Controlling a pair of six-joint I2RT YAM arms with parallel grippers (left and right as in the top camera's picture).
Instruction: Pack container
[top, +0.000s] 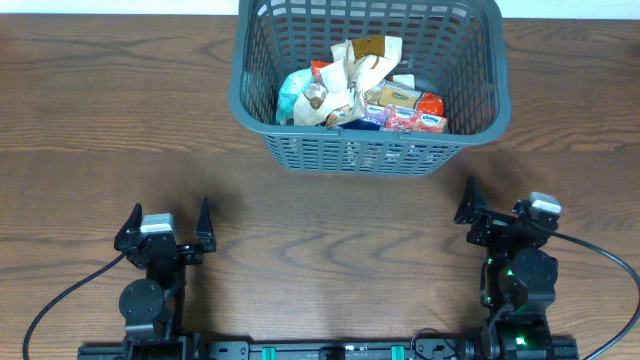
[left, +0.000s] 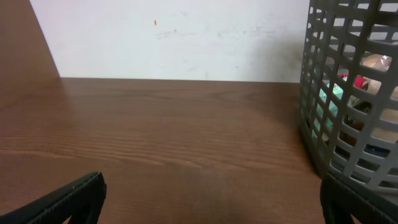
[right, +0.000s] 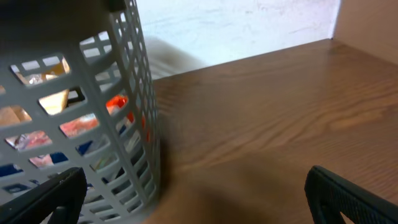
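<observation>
The container (top: 255, 100), a grey-blue slotted basket, stands at the back centre of the wooden table with several snack packs (top: 360, 95) piled inside. My left gripper (top: 168, 228) rests near the front left, open and empty, well short of the basket. My right gripper (top: 500, 212) is moving near the front right, open and empty too. In the left wrist view the container (left: 348, 93) fills the right edge, and the left gripper (left: 211, 199) spans bare wood. In the right wrist view the container (right: 134, 93) fills the left side, with the right gripper (right: 193, 196) just in front of its corner.
A white wall (left: 174, 37) rises behind the table's far edge. Black cables (top: 60, 295) trail from both grippers out to the sides. Bare wood (top: 110, 110) lies left and right of the basket.
</observation>
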